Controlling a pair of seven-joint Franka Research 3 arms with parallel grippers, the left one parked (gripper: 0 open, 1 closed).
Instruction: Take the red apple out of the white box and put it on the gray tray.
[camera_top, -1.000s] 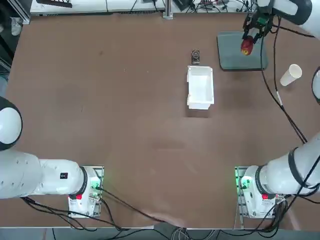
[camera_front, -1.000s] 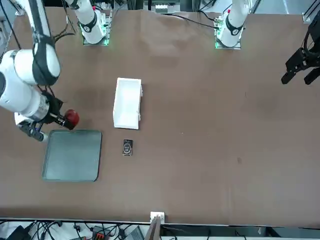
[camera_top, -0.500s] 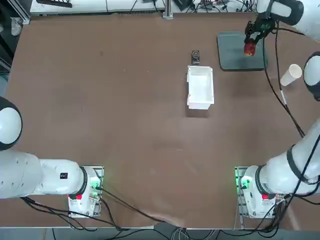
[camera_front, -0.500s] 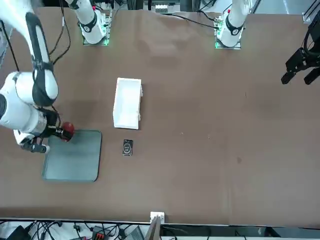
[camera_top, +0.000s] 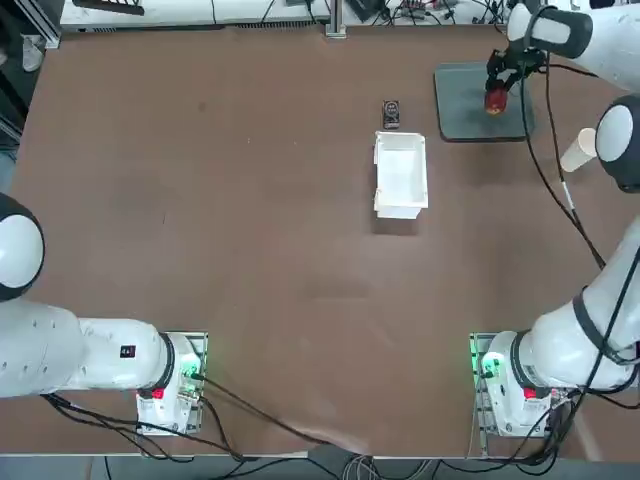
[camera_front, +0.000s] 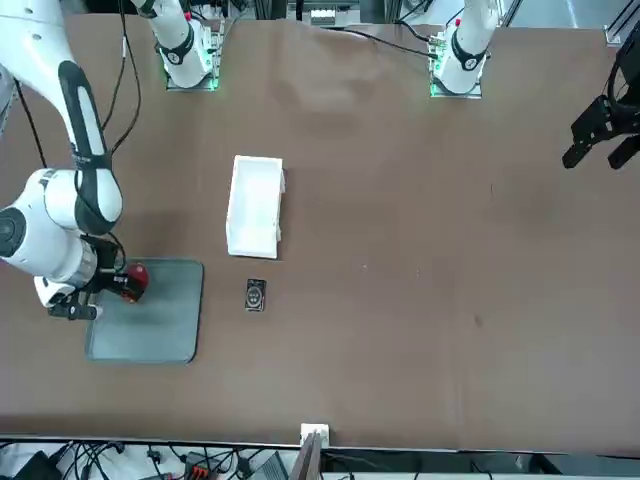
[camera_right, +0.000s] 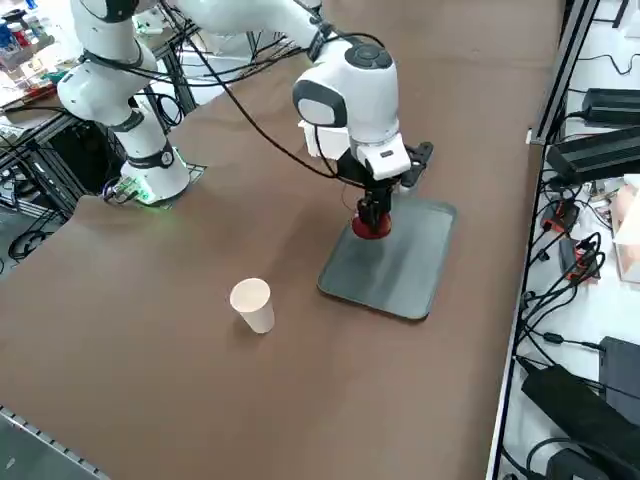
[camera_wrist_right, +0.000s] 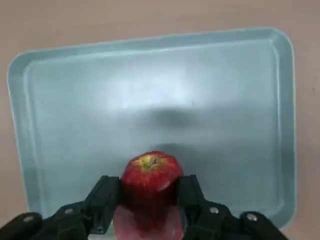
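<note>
We see a wide brown table (camera_top: 250, 250) with a matte top, holding one tray (camera_top: 462, 110), one box (camera_top: 401, 175), one paper cup (camera_top: 578, 152), one apple (camera_top: 495, 99) and one small dark gadget (camera_top: 391, 113). The tray is a flat grey-green rectangle with rounded corners and a low rim, its long side running across the robot's front. The box is white, thin-walled and open-topped, its long axis running away from the robot. The cup stands upright beside the tray. The right gripper (camera_wrist_right: 150, 197) clamps the glossy red apple over the tray, stem end facing the wrist camera.
</note>
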